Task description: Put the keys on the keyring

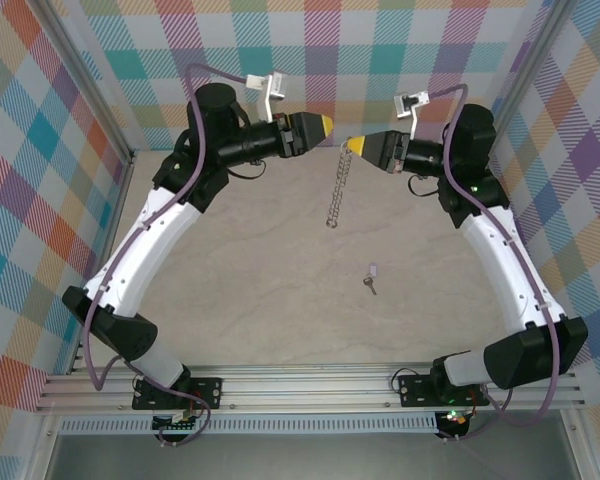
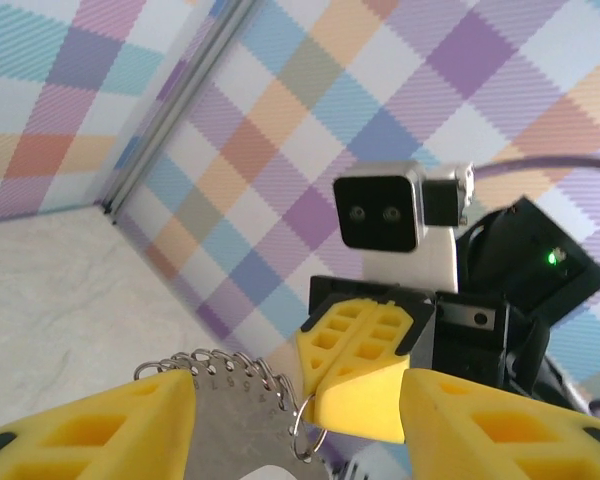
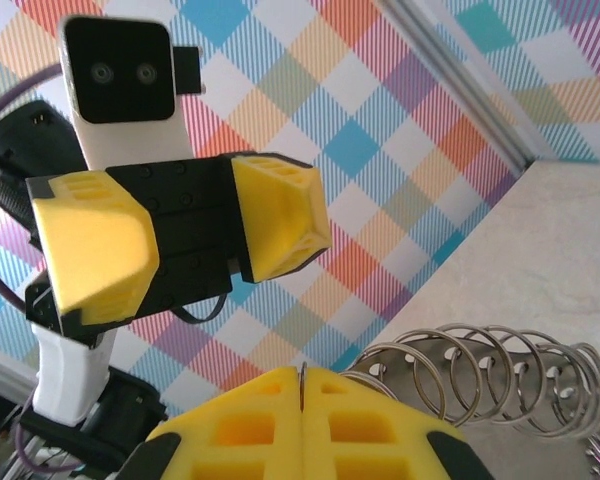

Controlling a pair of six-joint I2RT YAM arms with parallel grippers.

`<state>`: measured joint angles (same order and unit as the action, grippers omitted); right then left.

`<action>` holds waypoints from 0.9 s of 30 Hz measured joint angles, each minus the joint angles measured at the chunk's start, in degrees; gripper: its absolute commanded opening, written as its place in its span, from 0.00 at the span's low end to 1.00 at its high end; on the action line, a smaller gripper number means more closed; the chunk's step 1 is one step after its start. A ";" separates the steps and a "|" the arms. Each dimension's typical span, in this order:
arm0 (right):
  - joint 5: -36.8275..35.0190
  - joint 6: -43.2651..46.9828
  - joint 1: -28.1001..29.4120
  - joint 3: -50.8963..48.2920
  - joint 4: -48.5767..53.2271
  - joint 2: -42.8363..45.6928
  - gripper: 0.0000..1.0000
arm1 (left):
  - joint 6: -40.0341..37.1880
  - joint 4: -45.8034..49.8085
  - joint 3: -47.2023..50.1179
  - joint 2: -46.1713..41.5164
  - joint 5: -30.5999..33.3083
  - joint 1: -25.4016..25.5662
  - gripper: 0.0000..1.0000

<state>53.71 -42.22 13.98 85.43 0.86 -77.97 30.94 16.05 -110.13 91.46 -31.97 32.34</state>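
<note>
Top view. The right pincer [image 1: 354, 146] sat upper right of centre, its yellow tips pressed together on the top end of the keyring [image 1: 335, 185]. The keyring hung from it as a silvery chain-like strand, and its lower end reached toward the table [image 1: 260, 290]. The left pincer [image 1: 325, 124] pointed at it from the upper left, near the ring's top but apart from it. The key [image 1: 372, 276] lay alone on the table, lower right of centre, well apart from the ring and from both pincers.

Left wrist view. The yellow fingers [image 2: 100, 425] stood spread at the two bottom corners with nothing pinched. Between them, at bottom centre, were the ring's coils and a flat metal piece. The closed yellow tip of the right pincer sat just beside these on the right.

Right wrist view. The fingers [image 3: 280, 425] at bottom centre were closed, and a thin wire of the ring was nipped in the seam between them. The ring's loops fanned out to the lower right. The left pincer faced the camera at upper left with its jaws apart.

Progress, as judged. The ring was picked up and held off the table by one arm. The key was not yet grasped and not yet threaded, so picking up the key and working it onto the ring remained.
</note>
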 measured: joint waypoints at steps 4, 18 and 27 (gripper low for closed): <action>-3.72 -0.96 0.00 0.00 -1.86 3.04 0.00 | 5.20 -5.60 1.25 -0.26 -0.04 0.00 0.55; -8.28 -9.14 0.00 0.02 -10.36 2.71 0.00 | 14.71 -17.49 5.29 0.04 -2.25 1.62 0.47; -8.26 -11.54 0.00 0.02 -12.15 1.60 0.00 | 14.95 -18.16 4.37 2.84 -3.56 2.43 0.46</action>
<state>45.45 -53.76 13.98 85.45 -11.29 -76.38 45.89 -2.11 -105.75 94.30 -35.53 34.76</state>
